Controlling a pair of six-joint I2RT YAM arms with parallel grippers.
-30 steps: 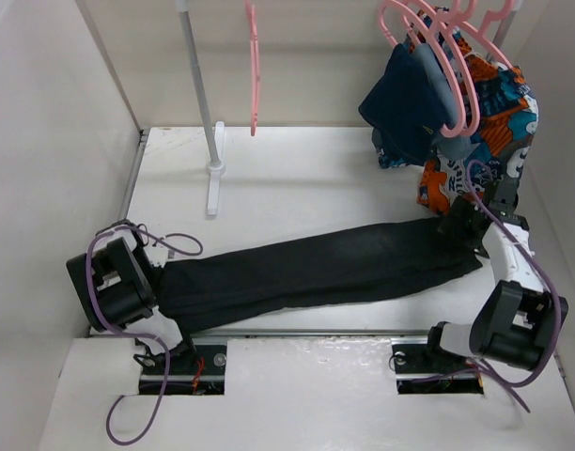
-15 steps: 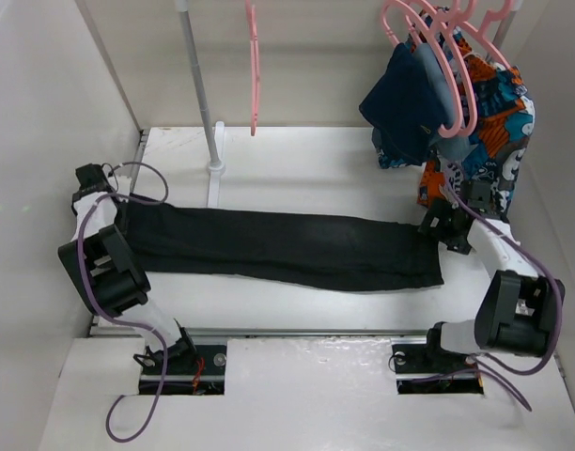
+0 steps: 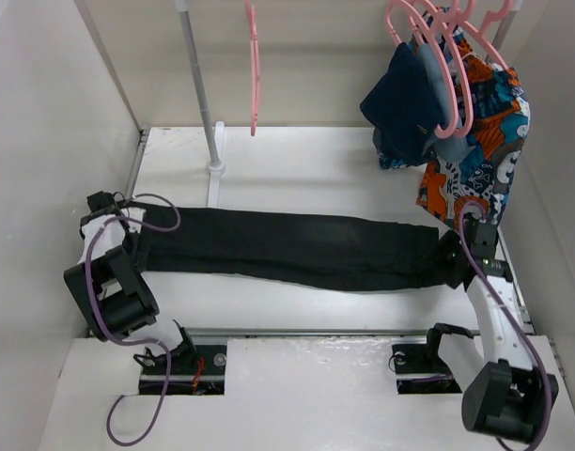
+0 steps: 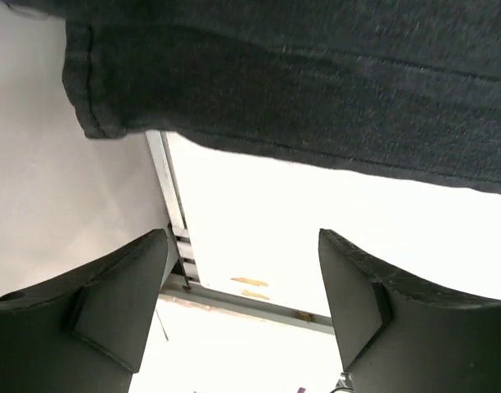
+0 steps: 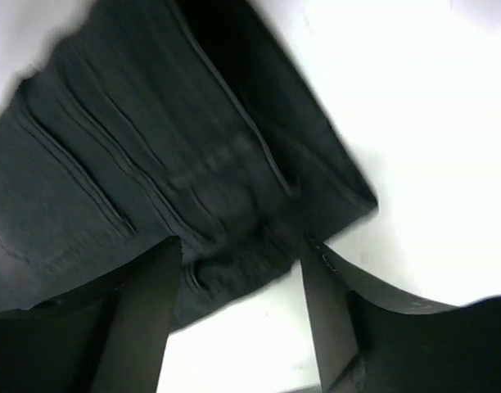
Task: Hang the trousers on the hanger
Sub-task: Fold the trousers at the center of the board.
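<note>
Lying flat, trousers (image 3: 287, 249) span from left end effector (image 3: 130, 229) to right end effector (image 3: 453, 259).

One pair of black trousers (image 3: 287, 249). One bare pink hanger (image 3: 254, 66). One navy garment, one light blue garment and one patterned cloth (image 3: 475, 160) on bunched hangers (image 3: 447, 85), count unclear. Two arms: left arm (image 3: 109, 282), right arm (image 3: 494, 319).

Left fingers (image 4: 111, 315) and right fingers (image 5: 132, 323) both stand spread apart.

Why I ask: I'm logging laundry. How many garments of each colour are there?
Black trousers: 1
Navy garment: 1
Orange-blue patterned cloth: 1
Light blue garment: 1
Total: at least 4
</note>
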